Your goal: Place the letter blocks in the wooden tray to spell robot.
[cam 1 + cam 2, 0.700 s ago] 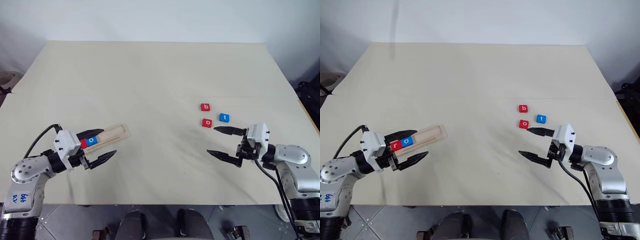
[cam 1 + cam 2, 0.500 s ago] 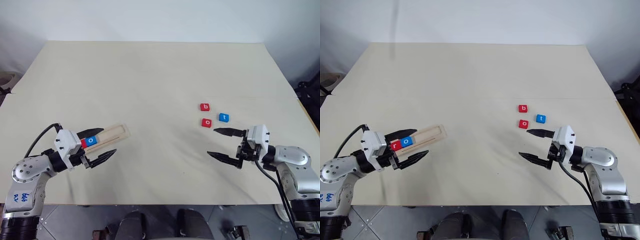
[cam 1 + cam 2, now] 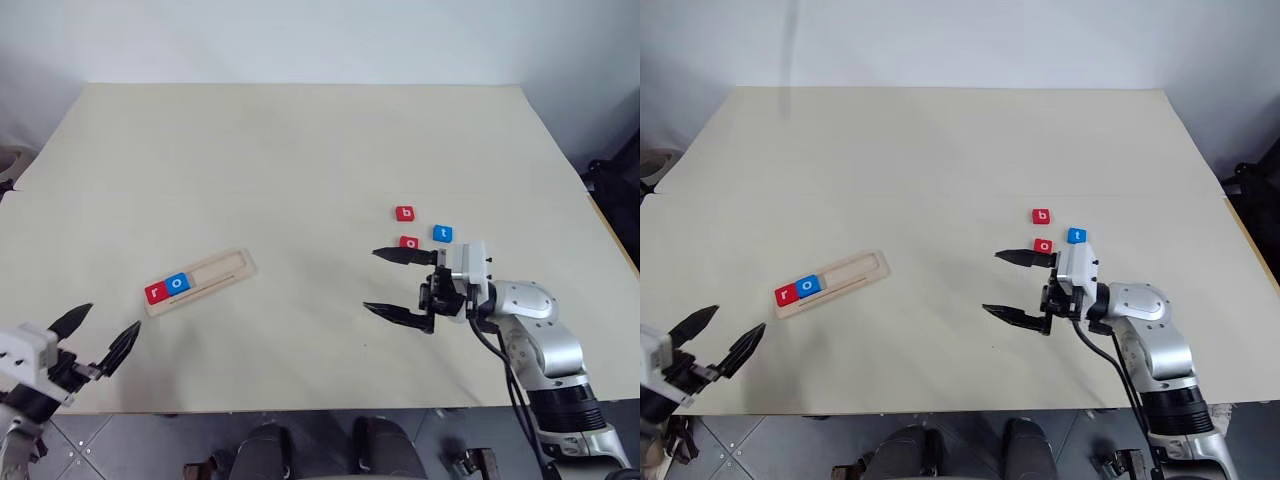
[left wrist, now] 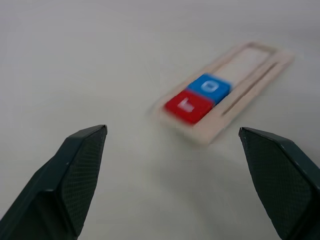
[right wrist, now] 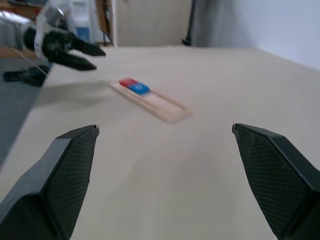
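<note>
The tray (image 3: 199, 283) is seen lying flat on the desk (image 3: 300, 150), ahead of the left gripper (image 3: 98, 335), whose jaws are spread wide and empty. Red r (image 3: 156, 293) and blue o (image 3: 178, 283) are seated at the tray's near end. The right gripper (image 3: 392, 284) is held with jaws wide, empty. Red o (image 3: 410, 242) lies just beside its far jaw; b (image 3: 405, 213) and t (image 3: 443, 233) lie close beyond.

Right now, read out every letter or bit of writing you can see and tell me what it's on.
"r": red block, at the wooden tray's near end.
"o": blue block, next to it in the tray.
"b": red block on the table.
"o": red block on the table.
"t": blue block on the table.
</note>
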You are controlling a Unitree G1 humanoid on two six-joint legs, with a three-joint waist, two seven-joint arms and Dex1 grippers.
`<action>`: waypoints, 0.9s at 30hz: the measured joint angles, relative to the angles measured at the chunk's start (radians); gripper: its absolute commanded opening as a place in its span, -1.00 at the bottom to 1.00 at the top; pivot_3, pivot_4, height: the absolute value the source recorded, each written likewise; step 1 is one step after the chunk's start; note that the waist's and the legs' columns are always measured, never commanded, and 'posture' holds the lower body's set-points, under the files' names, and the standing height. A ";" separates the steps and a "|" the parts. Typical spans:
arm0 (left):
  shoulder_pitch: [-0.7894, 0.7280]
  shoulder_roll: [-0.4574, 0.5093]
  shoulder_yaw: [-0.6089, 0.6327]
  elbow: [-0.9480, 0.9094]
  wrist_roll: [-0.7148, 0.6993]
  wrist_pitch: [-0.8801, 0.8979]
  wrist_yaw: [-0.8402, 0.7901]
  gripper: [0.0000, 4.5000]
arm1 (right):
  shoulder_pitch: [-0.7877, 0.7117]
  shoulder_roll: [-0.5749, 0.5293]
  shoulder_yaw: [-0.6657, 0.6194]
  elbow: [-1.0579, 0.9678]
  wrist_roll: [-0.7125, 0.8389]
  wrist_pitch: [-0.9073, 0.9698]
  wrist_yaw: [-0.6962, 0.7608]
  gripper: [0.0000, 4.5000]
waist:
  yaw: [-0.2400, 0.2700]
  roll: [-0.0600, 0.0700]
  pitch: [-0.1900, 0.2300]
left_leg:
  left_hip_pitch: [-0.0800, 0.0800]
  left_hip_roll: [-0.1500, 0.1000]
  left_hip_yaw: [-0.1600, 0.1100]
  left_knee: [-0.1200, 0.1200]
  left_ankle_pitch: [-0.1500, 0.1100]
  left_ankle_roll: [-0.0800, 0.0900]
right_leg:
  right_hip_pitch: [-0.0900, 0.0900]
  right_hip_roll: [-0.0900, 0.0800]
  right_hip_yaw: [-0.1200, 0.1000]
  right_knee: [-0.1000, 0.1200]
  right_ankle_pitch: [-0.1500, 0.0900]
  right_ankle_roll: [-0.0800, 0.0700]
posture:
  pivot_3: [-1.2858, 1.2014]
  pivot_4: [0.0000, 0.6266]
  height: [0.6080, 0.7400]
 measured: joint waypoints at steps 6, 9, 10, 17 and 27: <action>-0.004 0.029 0.008 0.089 -0.020 -0.006 -0.049 1.00 | 0.001 -0.012 0.008 -0.015 0.002 0.026 -0.001 1.00 | 0.012 -0.001 0.000 | 0.000 -0.002 0.001 0.000 -0.001 0.002 | 0.000 -0.002 0.000 0.000 0.000 0.000 | 0.03 -0.52 1.00; -0.057 0.128 -0.013 0.160 -0.019 0.006 -0.123 1.00 | 0.005 -0.052 -0.014 -0.020 0.008 0.047 0.000 1.00 | 0.016 -0.001 0.000 | 0.000 -0.004 0.001 0.000 -0.001 0.002 | -0.001 -0.002 -0.001 0.000 0.000 0.000 | 0.03 -0.52 1.00; -0.099 0.177 -0.038 0.187 -0.016 0.012 -0.161 1.00 | 0.007 -0.067 -0.020 -0.022 0.012 0.058 0.003 1.00 | 0.020 -0.001 0.000 | 0.000 -0.004 0.001 0.001 -0.001 0.002 | 0.000 -0.002 -0.001 -0.001 0.000 0.000 | 0.03 -0.52 1.00; -0.349 0.318 -0.218 0.351 0.042 -0.003 -0.325 1.00 | 0.025 -0.101 -0.046 -0.043 0.027 0.081 0.009 1.00 | -0.003 0.000 0.000 | 0.000 -0.004 0.004 -0.001 -0.003 0.000 | -0.003 0.000 -0.004 0.001 0.000 0.000 | 0.03 -0.52 1.00; -0.631 0.378 -0.417 0.700 0.193 -0.164 -0.475 1.00 | 0.084 -0.119 -0.089 -0.118 0.036 0.112 -0.042 1.00 | -0.012 -0.001 0.000 | 0.000 -0.002 0.014 0.000 -0.002 0.000 | -0.003 0.002 -0.003 0.002 0.000 0.000 | 0.03 -0.52 1.00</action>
